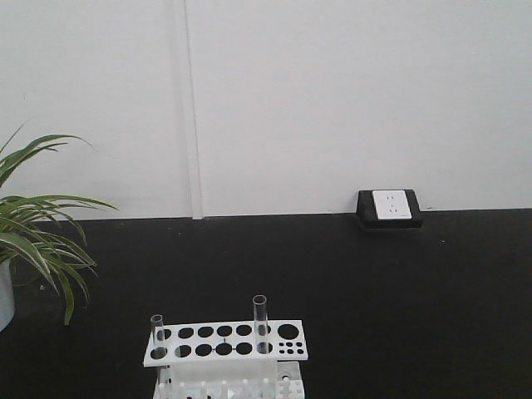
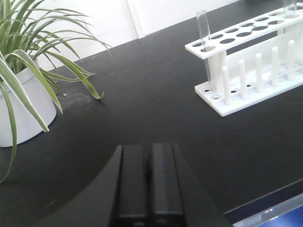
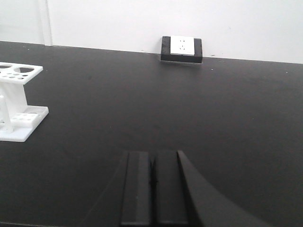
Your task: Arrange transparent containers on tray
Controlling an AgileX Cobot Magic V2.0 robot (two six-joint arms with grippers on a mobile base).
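The two test tubes both stand upright in the white holed rack (image 1: pixel 224 341). The shorter test tube (image 1: pixel 156 334) is in a hole at the rack's left end, and the taller test tube (image 1: pixel 260 320) is further right, with empty holes between them. Only a corner of the blue tray shows, in the left wrist view, with no tube on it, so by my reading the task is not yet begun: each tube has to be lifted out and set on the tray.

The rack sits on the black counter (image 1: pixel 399 299), with a potted plant (image 2: pixel 28 94) off to its left and a wall socket (image 3: pixel 182 47) at the back. The left gripper (image 2: pixel 148 153) hangs low over bare counter, near the plant and well short of the rack, its fingers (image 2: pixel 133 179) pressed together on nothing. The right gripper (image 3: pixel 152 157) is likewise low, with the rack off to its left, its fingers (image 3: pixel 137 184) together and empty.
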